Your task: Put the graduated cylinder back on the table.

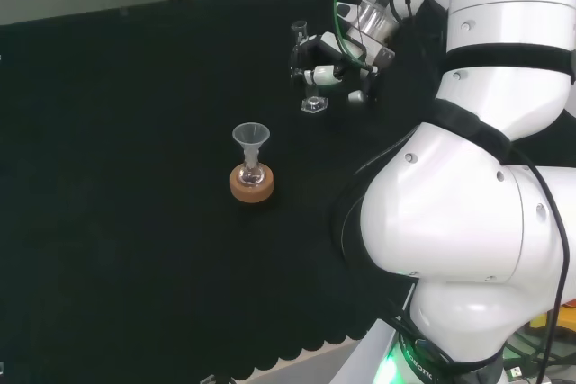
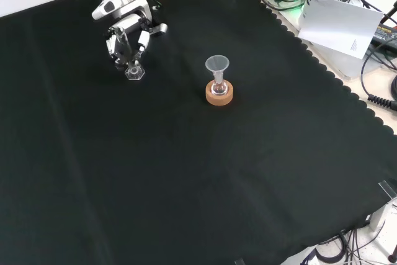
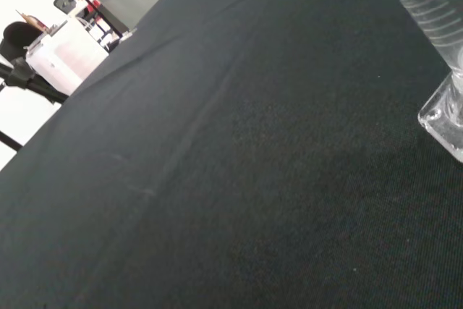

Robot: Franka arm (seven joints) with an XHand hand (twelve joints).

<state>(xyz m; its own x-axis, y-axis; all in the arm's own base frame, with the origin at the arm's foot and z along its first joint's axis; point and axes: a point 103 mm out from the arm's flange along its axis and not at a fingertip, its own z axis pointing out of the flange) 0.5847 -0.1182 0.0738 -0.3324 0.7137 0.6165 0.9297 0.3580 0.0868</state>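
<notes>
One graduated cylinder upright within robot hand; base on cloth

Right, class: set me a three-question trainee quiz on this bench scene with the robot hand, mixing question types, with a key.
1. True or false: the black and white robot hand is curled round the clear graduated cylinder.
2. Multiple choice: the clear glass funnel sits in a small flask on A) a red ribbed ring, B) a round cork ring stand, C) bare cloth.
3. In the head view, does the cylinder's base look level on or just above the black cloth, or tipped sideways?

Key: 1 true; 2 B; 3 level, upright; actual contact cannot be told.
</notes>
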